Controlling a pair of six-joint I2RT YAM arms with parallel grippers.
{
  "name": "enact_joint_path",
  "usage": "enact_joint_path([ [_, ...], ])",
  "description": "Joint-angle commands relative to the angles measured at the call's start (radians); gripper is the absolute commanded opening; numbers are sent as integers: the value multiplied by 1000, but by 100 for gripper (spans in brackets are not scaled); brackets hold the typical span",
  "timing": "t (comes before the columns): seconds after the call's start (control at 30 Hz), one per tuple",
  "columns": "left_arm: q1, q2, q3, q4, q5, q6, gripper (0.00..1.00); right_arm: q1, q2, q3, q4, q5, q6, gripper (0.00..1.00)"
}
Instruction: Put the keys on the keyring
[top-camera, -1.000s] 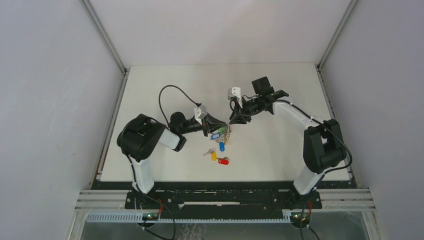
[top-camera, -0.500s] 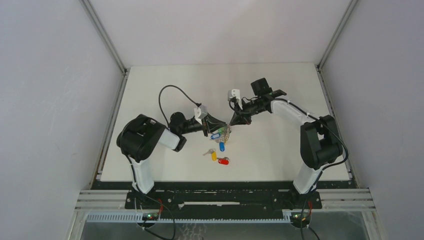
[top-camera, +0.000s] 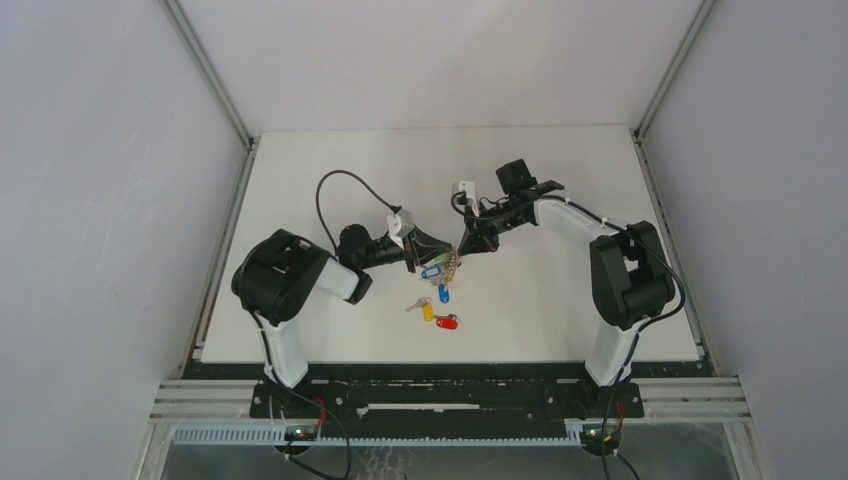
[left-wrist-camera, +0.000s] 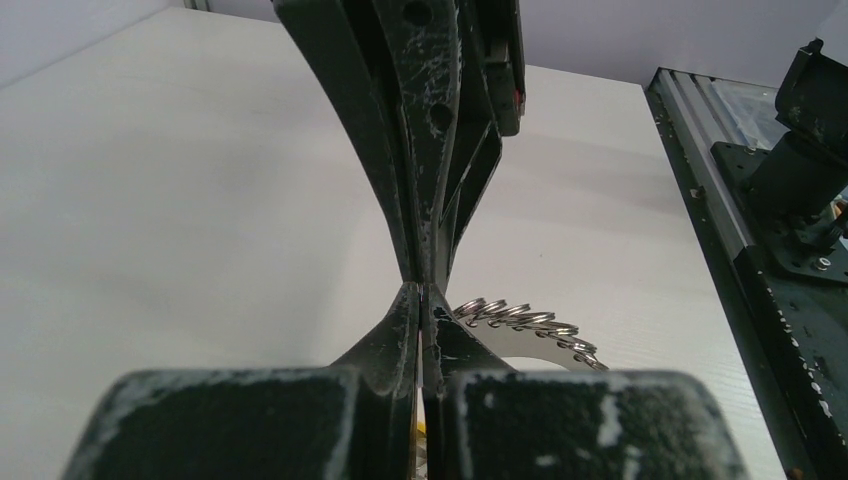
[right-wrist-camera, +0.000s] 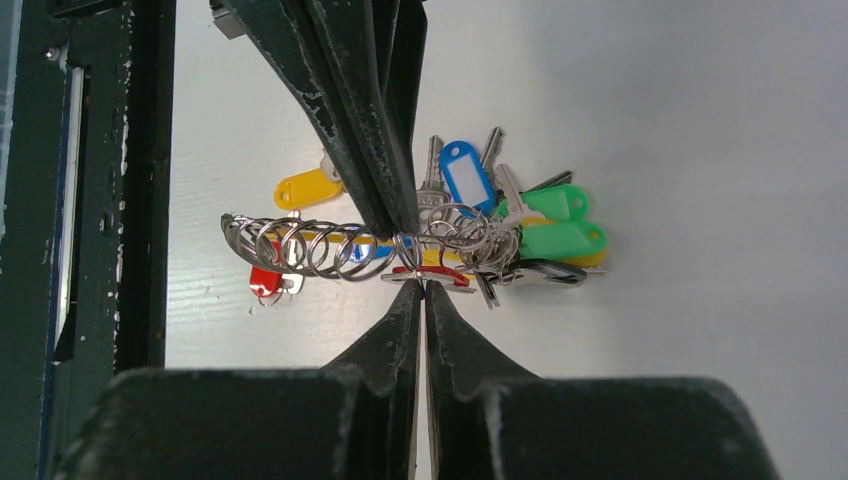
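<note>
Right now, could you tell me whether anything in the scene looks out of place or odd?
Nothing looks damaged. The keyring, pinched by the left gripper and right gripper, has its small rings fanned out like a coil, tags bunched at one end. The yellow-tagged key and red-tagged key lie loose beneath.

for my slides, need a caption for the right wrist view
Right gripper and left gripper pinch the keyring from opposite sides; a yellow-tagged key lies loose on the table.

The keys (top-camera: 447, 322) hang from the keyring above the table (top-camera: 330, 170).
</note>
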Motion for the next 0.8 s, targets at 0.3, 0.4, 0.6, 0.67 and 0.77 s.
enact_joint_path([
  [0.3,5,-63,-18,58,-26,21,0,-7,-70,-5,84,-16,24,23],
  [0.4,5,-64,-19,58,-25,20,0,-8,-81,-10,99,-34,15,25],
  [0.6,5,-70,-20,59,-25,17,0,2,-72,-10,103,-70,-5,26],
  [0.67,5,-71,-18,58,-26,14,0,4,-65,-10,99,-74,-9,25],
  [0.77,5,-75,-19,58,-27,13,0,7,-55,-10,99,-81,-13,25],
])
